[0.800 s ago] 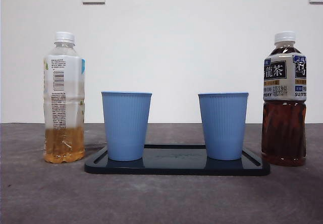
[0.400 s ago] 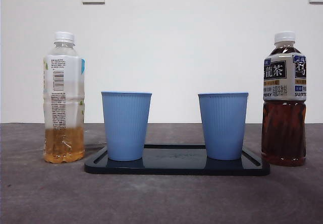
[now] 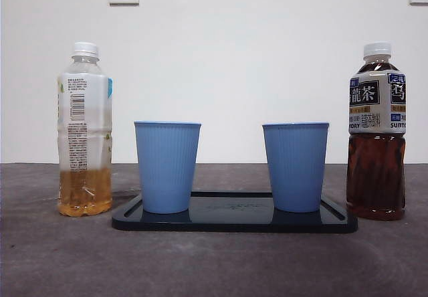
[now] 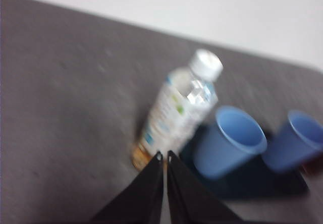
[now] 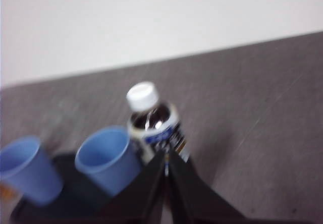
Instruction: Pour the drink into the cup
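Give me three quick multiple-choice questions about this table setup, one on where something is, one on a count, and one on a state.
1. Where do the blue cups stand?
A. On the dark tray
B. On the bare table
C. Stacked together

2. How many bottles are there?
A. One
B. Two
C. Three

3. How are the bottle caps?
A. Both on
B. Both off
C. One off

Answers:
1. A: the left cup and right cup rest on the dark tray.
2. B: a pale-tea bottle and a dark-tea bottle.
3. A: white caps sit on both.

No visible change in front view: bottles, cups, tray in same places; no arm entered.
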`<state>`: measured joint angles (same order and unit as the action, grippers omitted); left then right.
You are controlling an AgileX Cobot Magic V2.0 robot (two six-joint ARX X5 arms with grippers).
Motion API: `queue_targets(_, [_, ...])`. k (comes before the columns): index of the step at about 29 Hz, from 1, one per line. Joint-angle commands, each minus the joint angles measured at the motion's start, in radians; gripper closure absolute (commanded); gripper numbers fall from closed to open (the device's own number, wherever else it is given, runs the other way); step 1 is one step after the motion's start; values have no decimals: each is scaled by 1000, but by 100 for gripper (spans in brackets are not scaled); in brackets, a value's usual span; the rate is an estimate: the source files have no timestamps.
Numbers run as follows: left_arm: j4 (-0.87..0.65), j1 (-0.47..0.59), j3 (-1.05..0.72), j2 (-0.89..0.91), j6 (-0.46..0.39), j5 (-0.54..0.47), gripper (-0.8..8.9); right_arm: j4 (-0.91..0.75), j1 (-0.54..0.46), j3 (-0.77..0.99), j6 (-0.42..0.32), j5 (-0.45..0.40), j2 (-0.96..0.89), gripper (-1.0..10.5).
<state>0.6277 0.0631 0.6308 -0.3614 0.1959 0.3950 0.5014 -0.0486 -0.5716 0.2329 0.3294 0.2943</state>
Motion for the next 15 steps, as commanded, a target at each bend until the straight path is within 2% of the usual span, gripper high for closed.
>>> queue_targets(1, [37, 1, 49, -53, -110, 66, 803, 79, 0, -65, -114, 60, 65, 940])
queue_targets(7, [153, -30, 114, -131, -191, 143, 803, 237, 17, -156, -206, 146, 162, 940])
queue_targets(15, [248, -87, 135, -154, -222, 159, 800, 396, 88, -173, -232, 145, 184, 940])
